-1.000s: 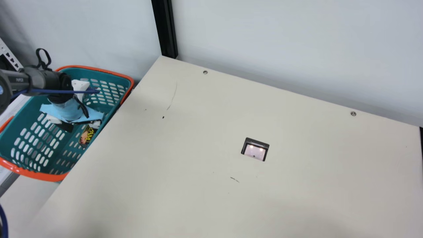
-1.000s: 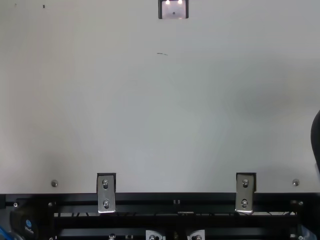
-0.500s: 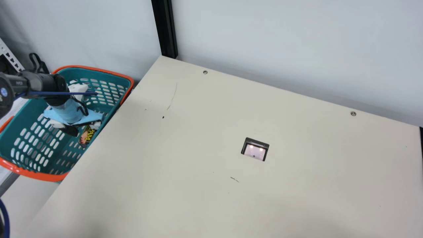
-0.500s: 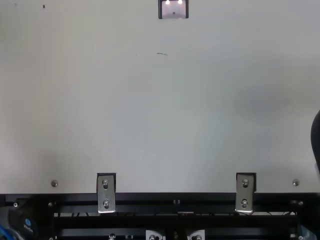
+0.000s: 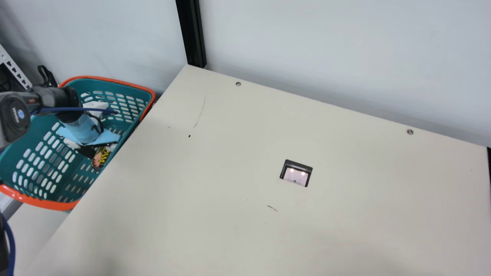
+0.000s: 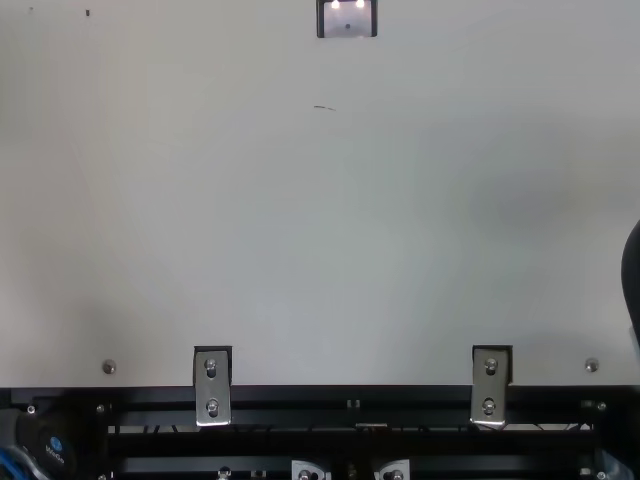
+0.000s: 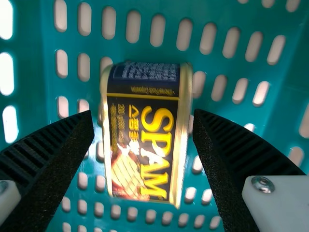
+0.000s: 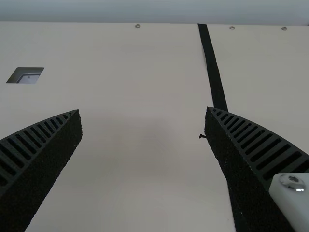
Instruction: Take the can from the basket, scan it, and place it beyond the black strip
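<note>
A dark, gold-edged can point(image 7: 142, 137) lies in the teal basket point(image 5: 115, 81) at left; the scanner point(image 5: 295, 176) glows; the black strip point(image 8: 213, 70) lies flat.

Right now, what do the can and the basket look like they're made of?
The can looks like metal, probably with a printed paper or painted label: its rims shine gold. The basket seems to be moulded plastic, smooth and slightly glossy, teal with an orange rim and rows of neat rounded slots.
</note>
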